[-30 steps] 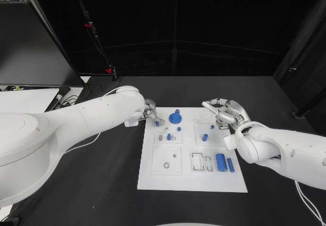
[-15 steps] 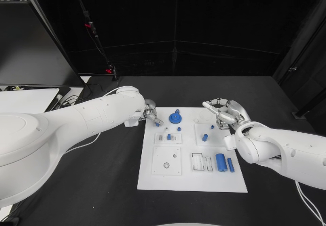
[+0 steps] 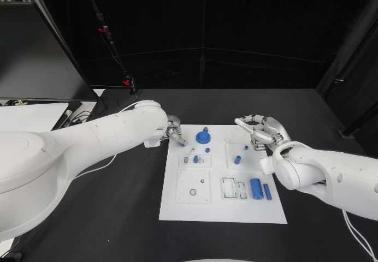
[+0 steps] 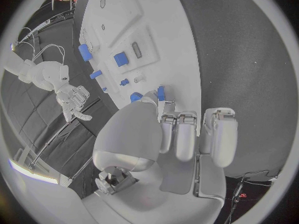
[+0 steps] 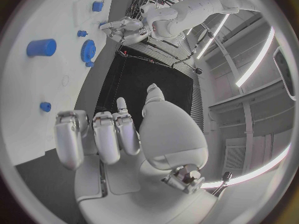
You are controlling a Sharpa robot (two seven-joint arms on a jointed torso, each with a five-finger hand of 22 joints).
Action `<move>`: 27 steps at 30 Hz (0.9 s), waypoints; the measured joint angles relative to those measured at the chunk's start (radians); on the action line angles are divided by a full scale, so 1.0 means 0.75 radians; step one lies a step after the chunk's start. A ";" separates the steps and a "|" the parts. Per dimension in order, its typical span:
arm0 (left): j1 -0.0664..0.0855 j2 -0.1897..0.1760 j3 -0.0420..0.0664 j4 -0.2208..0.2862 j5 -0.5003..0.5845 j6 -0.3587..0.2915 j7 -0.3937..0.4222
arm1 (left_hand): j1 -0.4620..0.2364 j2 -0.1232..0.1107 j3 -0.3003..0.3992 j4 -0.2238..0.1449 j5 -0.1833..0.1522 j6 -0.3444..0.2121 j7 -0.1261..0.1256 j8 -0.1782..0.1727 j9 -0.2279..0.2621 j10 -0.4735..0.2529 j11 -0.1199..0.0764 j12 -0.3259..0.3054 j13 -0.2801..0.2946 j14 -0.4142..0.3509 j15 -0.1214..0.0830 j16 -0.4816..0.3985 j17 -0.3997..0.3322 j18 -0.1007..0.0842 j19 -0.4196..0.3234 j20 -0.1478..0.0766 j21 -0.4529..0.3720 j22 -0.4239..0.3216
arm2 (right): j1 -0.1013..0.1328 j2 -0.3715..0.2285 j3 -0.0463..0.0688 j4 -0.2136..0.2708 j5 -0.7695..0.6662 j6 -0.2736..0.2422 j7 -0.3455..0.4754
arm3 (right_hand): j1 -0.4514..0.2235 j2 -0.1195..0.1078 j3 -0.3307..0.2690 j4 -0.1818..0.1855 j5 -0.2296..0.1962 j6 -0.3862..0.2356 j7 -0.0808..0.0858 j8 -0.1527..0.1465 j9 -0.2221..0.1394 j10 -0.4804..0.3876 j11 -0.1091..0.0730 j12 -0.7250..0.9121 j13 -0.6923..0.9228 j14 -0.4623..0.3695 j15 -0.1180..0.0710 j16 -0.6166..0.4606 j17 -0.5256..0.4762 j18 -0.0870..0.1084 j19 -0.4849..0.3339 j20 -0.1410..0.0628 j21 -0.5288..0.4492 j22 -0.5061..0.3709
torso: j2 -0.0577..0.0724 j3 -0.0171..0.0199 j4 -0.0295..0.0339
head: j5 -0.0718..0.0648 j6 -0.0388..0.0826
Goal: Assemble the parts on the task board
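Counting one white task board [image 3: 224, 210] on the black table [image 3: 118, 218], two hands, and about nine blue parts in the head view: one gear [image 3: 203, 135], one thick cylinder [image 3: 256, 188], one thin bar [image 3: 267, 191] just beside it, and six small pegs, among them one [image 3: 196, 159] standing in a fixture on the left half and one [image 3: 237, 159] on the right half.

Hovering at the board's far left corner, the left hand [image 3: 175, 132], fingers curled in, with one small peg [image 3: 182, 143] right at the fingertips and the gear just beside. Showing that peg [image 4: 161, 93] more closely from the left wrist, touching a fingertip [image 4: 163, 104]; not possible to tell whether being pinched or merely touched.

Hanging over the board's far right corner, the right hand [image 3: 258, 131], fingers apart and gripping nothing, well apart from the gear and near one small peg [image 3: 246, 146]. Confirming this from the right wrist: fingers [image 5: 106, 134] stretched over bare board, nothing between them.
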State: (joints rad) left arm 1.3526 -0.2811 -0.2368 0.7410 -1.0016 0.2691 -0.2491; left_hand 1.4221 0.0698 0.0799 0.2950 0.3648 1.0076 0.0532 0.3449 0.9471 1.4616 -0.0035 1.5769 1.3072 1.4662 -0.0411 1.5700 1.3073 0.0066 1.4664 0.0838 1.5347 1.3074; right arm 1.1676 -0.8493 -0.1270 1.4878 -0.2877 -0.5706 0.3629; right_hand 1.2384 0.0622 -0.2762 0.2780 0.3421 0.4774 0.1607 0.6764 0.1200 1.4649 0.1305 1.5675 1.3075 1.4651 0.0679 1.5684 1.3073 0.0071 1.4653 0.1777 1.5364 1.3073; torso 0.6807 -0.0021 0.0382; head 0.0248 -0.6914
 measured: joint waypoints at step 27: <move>0.111 -0.306 0.000 0.473 0.106 -0.104 -0.035 | 0.013 -0.013 0.111 0.078 -0.003 0.009 0.009 -0.007 0.031 -0.003 0.003 -0.001 0.004 0.000 0.000 0.000 0.000 0.000 0.000 0.000 0.000 0.000 | 0.000 -0.007 0.000 -0.006 0.000 0.000 -0.005 | 0.000 0.000 0.000 0.000 0.000 0.000 0.000 0.000 0.000 0.000 0.000 0.000 0.000 0.000 0.000 0.000 0.000 0.000 0.000 0.000 0.000 0.000 | -0.005 0.0047 0.0061 | 0.006 -0.009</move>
State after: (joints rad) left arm 1.4355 -0.5105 -0.2364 1.0959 -0.9221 0.1914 -0.2757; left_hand 1.4320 0.0599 0.1631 0.3539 0.3623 1.0146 0.0603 0.3399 0.9700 1.4597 -0.0014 1.5764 1.3101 1.4665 -0.0414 1.5700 1.3073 0.0066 1.4664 0.0838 1.5346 1.3074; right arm 1.1675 -0.8543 -0.1271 1.4835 -0.2876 -0.5707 0.3594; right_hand 1.2384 0.0622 -0.2762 0.2780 0.3421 0.4774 0.1607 0.6764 0.1201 1.4649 0.1305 1.5675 1.3075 1.4651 0.0679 1.5683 1.3073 0.0071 1.4653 0.1777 1.5364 1.3073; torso 0.6770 0.0014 0.0428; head 0.0296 -0.6982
